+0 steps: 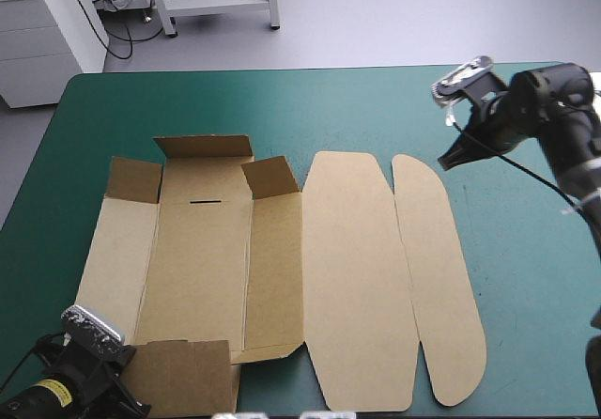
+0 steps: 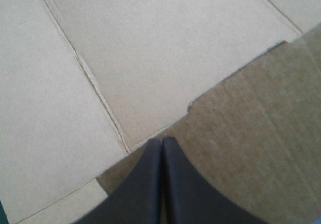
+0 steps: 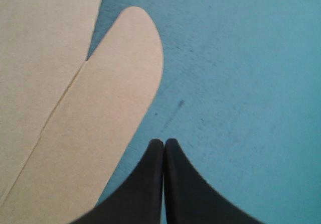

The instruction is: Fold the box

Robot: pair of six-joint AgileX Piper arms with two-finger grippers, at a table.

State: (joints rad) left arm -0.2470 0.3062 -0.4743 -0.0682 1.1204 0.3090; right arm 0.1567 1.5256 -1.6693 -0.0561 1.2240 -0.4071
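The high camera is looking forward and down from above and behind the robot, taking in nearly all of the teal-green table [image 1: 376,100] and the whole brown box [image 1: 357,278] lying on it. The left wrist camera is peering along the left claw [image 2: 162,142] from very close, at the box's near left corner, and board is filling almost all of its view. The right wrist camera is hanging farther off, facing down past the right claw [image 3: 164,143] at the far tip of the rounded flap [image 3: 100,133] and bare table. Each wrist view is sharing its patch with the high view, while the two are covering separate ends of the sheet.
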